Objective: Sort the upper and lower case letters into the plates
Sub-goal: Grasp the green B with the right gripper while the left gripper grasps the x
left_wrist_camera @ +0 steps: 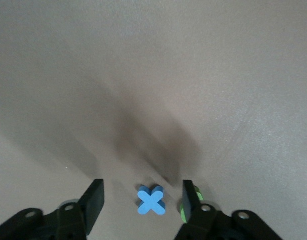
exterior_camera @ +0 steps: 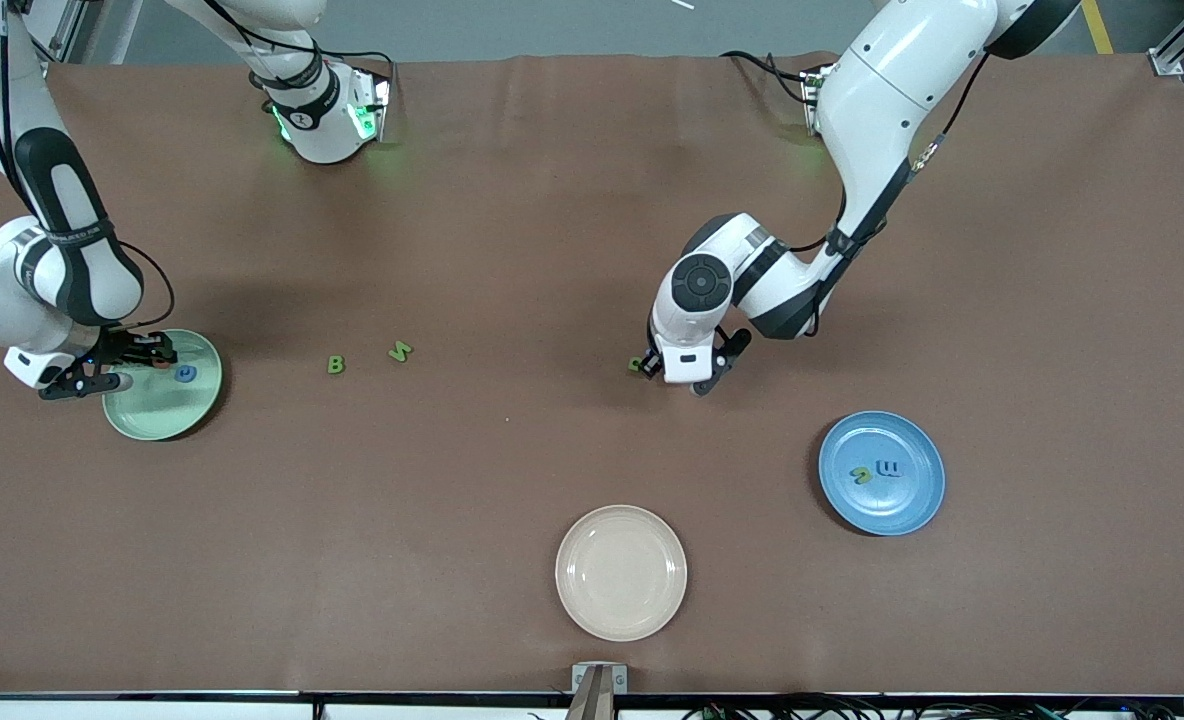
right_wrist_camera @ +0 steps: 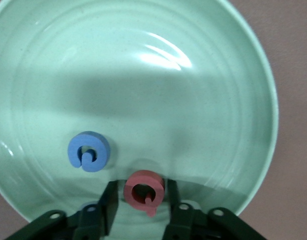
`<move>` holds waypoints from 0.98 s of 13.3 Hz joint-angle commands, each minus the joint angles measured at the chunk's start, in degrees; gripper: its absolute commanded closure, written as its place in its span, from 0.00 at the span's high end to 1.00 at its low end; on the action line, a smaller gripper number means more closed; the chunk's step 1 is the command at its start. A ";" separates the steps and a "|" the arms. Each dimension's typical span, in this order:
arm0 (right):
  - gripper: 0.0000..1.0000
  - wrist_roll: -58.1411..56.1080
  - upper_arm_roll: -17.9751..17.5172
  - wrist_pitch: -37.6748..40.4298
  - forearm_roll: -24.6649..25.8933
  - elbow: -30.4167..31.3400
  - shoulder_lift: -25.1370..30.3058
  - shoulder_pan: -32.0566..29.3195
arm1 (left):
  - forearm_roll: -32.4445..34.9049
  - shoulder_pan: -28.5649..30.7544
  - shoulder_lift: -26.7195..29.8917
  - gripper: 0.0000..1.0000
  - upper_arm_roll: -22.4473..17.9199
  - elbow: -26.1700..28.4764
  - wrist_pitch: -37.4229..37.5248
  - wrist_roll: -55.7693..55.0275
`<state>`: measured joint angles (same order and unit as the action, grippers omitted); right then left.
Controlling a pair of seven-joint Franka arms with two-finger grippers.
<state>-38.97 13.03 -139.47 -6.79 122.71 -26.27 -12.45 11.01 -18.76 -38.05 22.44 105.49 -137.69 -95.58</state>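
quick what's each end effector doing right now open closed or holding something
Left end effector: open, straddling the blue X letter on the table.
Right end effector: over the green plate, around the red letter.

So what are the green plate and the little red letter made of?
The green plate looks like smooth, glossy plastic or glazed ceramic: bright light glints on it and faint rings run round it. I can't tell which. The little red letter, between the right gripper's fingers, looks like soft matte foam: thick, flat, no shine. The blue letter beside it looks the same.

Two letters (exterior_camera: 877,471) lie in one plate (exterior_camera: 922,495), two (exterior_camera: 185,373) in another (exterior_camera: 197,405), four (exterior_camera: 367,358) between them.
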 commanded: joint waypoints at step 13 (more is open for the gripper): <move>1.00 28.05 -0.64 11.96 -1.21 0.07 10.80 23.86 | 1.12 -1.37 0.35 0.40 -0.12 1.74 -2.05 -2.42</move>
<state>-15.61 11.96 -124.47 -7.11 119.41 -17.61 8.45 11.01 -19.91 -38.01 22.49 106.72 -138.93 -96.59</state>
